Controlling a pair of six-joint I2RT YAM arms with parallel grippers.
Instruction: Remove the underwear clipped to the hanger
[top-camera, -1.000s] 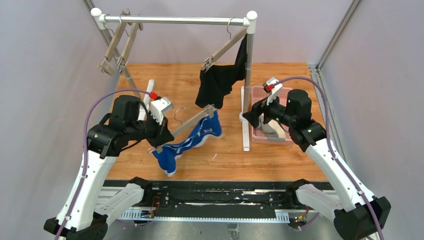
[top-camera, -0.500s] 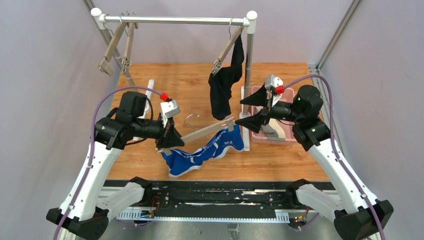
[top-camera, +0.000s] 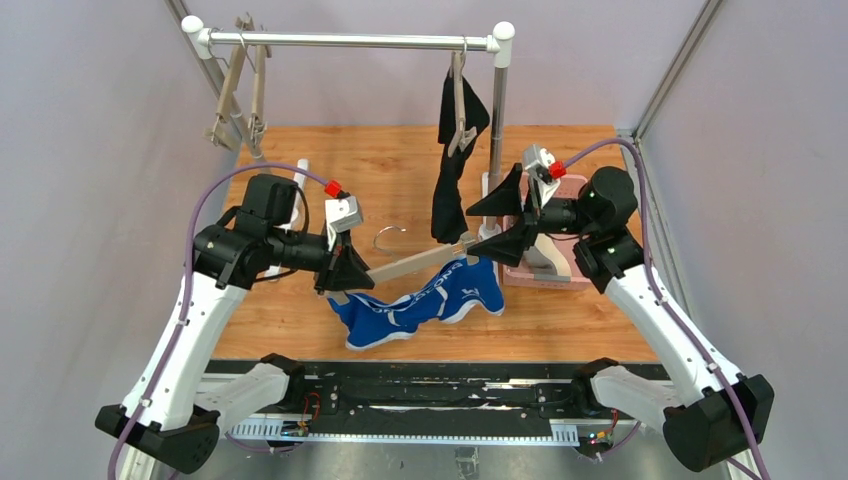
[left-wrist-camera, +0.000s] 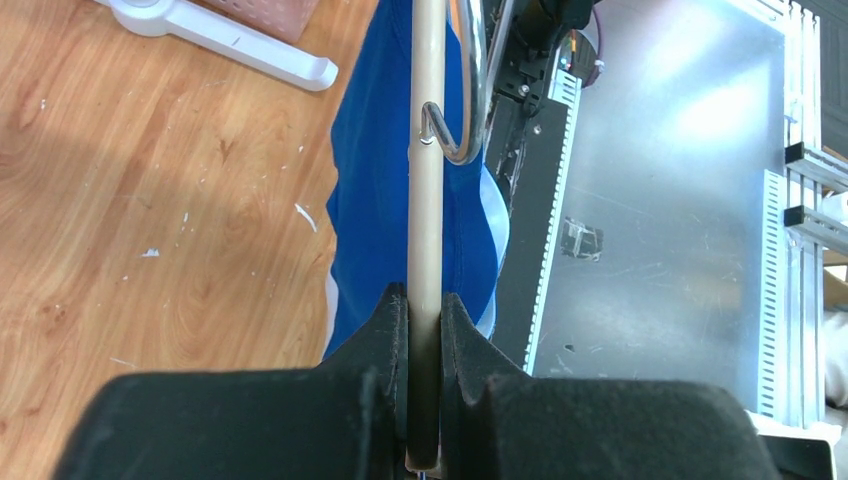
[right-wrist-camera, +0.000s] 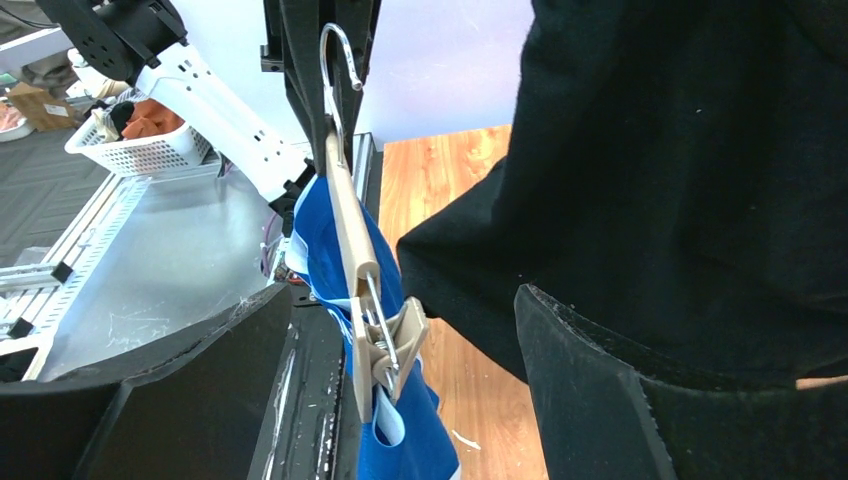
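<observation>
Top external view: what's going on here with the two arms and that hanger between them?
The left gripper is clamped on one end of a wooden hanger, holding it over the table with the blue underwear clipped to it. The right gripper is at the hanger's other end, its fingers open on either side of the clip, which has not been released. The black underwear hangs from another hanger on the rail.
</observation>
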